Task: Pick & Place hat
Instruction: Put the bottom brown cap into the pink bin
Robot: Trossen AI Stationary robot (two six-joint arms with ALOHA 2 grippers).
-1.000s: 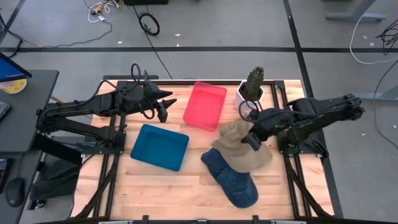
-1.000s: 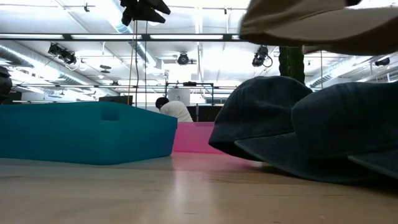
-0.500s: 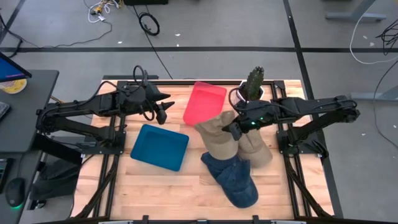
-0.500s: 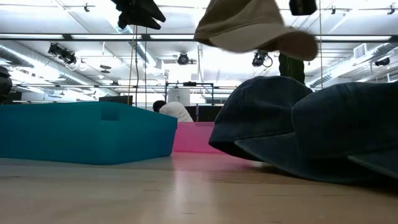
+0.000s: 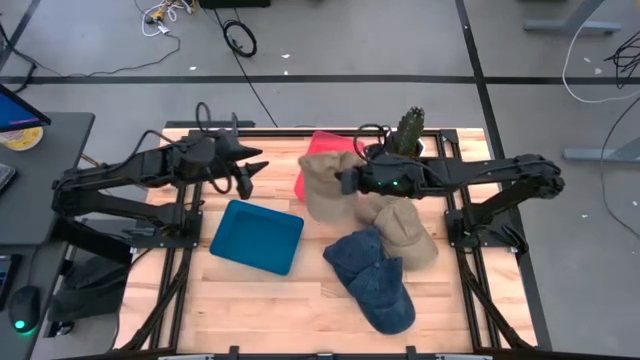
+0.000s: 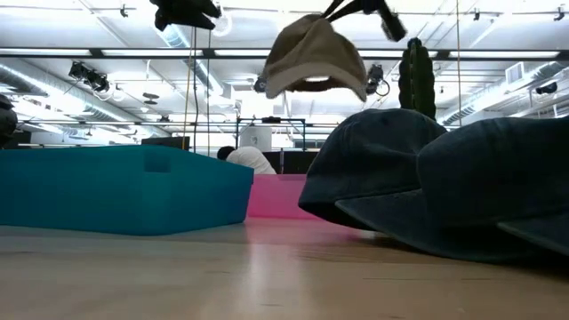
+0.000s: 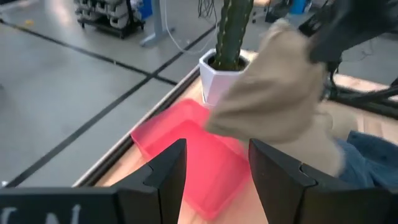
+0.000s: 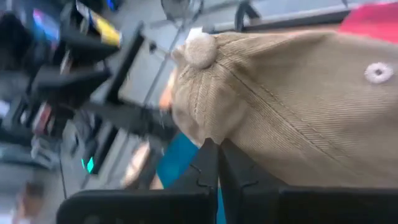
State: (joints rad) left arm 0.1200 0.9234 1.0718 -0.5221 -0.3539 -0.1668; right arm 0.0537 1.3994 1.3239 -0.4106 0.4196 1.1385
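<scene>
My right gripper (image 5: 345,182) is shut on a tan corduroy hat (image 5: 322,187), which hangs high in the low view (image 6: 313,55) beside the near edge of the pink tray (image 5: 308,150). A second tan hat (image 5: 405,232) and two denim hats (image 5: 372,278) lie in a pile on the table's right half. My left gripper (image 5: 246,172) hovers open over the far left; in its wrist view its fingers (image 7: 163,169) frame the pink tray (image 7: 186,149) and the hanging hat (image 7: 273,93). My right gripper pinches the tan hat's cloth at the crown's lower edge (image 8: 233,163) between its two shut fingers (image 8: 208,163). It reaches in from the table's right, slanting slightly down. The hat hangs clear of the table, its top button (image 8: 200,48) turned toward the left arm.
A blue tray (image 5: 257,236) sits at the left centre and shows in the low view (image 6: 124,188). A cactus in a white pot (image 5: 408,135) stands at the far edge behind the right arm. Bare wood lies along the near edge.
My right gripper has swung toward the table's left and far side, turning its wrist. It carried the tan hat from above the hat pile to beside the pink tray, and the hat has turned over to hang by its edge. My left gripper has drawn back slightly toward the left edge.
</scene>
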